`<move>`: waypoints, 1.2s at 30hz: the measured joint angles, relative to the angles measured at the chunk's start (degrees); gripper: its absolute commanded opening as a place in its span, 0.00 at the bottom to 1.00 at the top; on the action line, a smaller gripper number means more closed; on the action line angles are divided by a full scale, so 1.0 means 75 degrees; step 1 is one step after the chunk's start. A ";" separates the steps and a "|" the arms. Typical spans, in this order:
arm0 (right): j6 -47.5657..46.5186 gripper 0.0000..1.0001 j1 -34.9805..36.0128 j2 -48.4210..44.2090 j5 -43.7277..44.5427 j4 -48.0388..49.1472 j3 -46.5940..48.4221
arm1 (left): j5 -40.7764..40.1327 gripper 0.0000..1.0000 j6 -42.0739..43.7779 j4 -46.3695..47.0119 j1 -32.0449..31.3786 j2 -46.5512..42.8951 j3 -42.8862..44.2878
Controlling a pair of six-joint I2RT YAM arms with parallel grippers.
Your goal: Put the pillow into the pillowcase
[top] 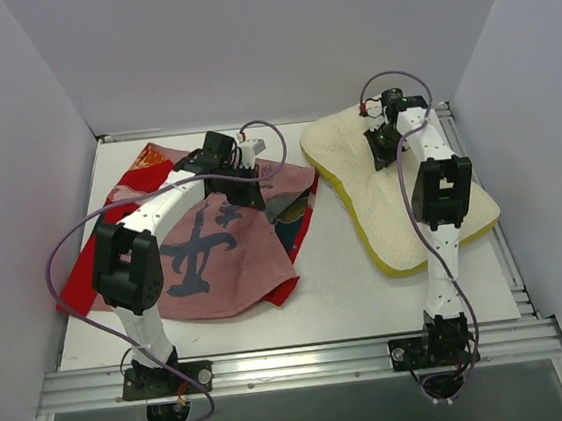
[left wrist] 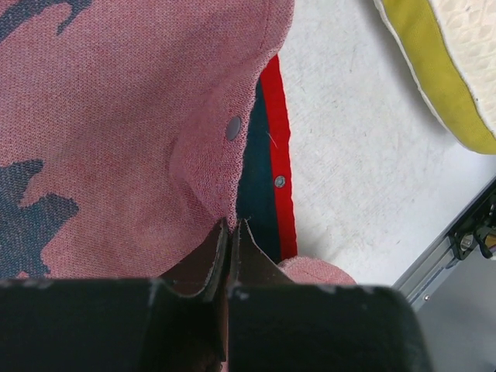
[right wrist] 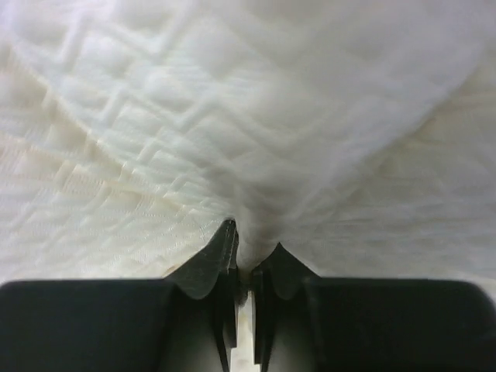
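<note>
Closest to us, the left gripper has its fingers pressed together on a pucker of the pillowcase, pinching the dull pink upper layer at the mouth, beside 1 snap button. The right gripper is nipped onto a raised ridge of the pillow, only a sliver of gap between its tips. The pillow lies right of the pillowcase, apart from it, with a strip of bare table between.

We judge the step in hand to be opening the mouth and bringing the pillow to it. To do it well we lift only the top layer, so the red hem stays down, and we lead with the pillow corner nearest the pillowcase, yellow band low. We may hold just the pillow's cover, so it could slip or stretch.

Right of the pillowcase the strip is free for sliding; beyond the pillowcase the back wall stands near, and on its near side the metal rail marks the table edge, so we keep travel sideways
</note>
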 measured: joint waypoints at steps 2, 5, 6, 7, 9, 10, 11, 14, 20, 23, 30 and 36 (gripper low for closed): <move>-0.0411 0.00 -0.0090 -0.0216 -0.0085 -0.0064 -0.0221 | 0.0061 0.00 -0.0012 -0.0009 -0.0003 -0.0003 0.0003; -0.1035 0.00 -0.0294 -0.0606 -0.0533 -0.0347 -0.0562 | 0.0163 0.00 -0.0058 -0.0029 0.0000 -0.0009 0.0003; -0.1294 0.00 -0.0423 -0.0796 -0.0731 -0.0498 -0.0694 | 0.0198 0.00 -0.0085 -0.0032 0.0000 -0.0020 0.0003; -0.1603 0.00 -0.0568 -0.1017 -0.0921 -0.0644 -0.0874 | 0.0248 0.00 -0.0111 -0.0032 0.0006 -0.0032 0.0003; -0.2241 0.00 -0.0813 -0.1603 -0.1174 -0.1040 -0.1268 | 0.0393 0.00 -0.0189 -0.0029 0.0017 -0.0090 0.0006; -0.2600 0.00 -0.0930 -0.1961 -0.1259 -0.1207 -0.1545 | 0.0463 0.00 -0.0239 -0.0029 0.0032 -0.0143 0.0006; -0.2987 0.00 -0.1043 -0.2419 -0.1338 -0.1338 -0.1926 | 0.0527 0.00 -0.0254 -0.0032 0.0050 -0.0198 0.0015; -0.4135 0.00 -0.1046 -0.4033 -0.1568 -0.1781 -0.3261 | 0.0731 0.00 -0.0280 -0.0023 0.0163 -0.0490 0.0044; -0.5849 0.00 0.0035 -0.6770 -0.1976 -0.2428 -0.5435 | 0.1113 0.00 -0.0248 0.0038 0.0329 -0.1081 0.0055; -0.6426 0.00 0.0592 -0.7326 -0.2110 -0.2611 -0.6091 | 0.1393 0.00 -0.0224 0.0125 0.0329 -0.1276 0.0029; -0.7350 0.00 0.1734 -0.7414 -0.1754 -0.2480 -0.7120 | 0.1708 0.00 -0.0061 0.0379 0.0329 -0.1950 -0.0487; -0.7420 0.00 0.2296 -0.7125 -0.1635 -0.2273 -0.7155 | 0.1842 0.00 0.0038 0.0431 0.0329 -0.2253 -0.0766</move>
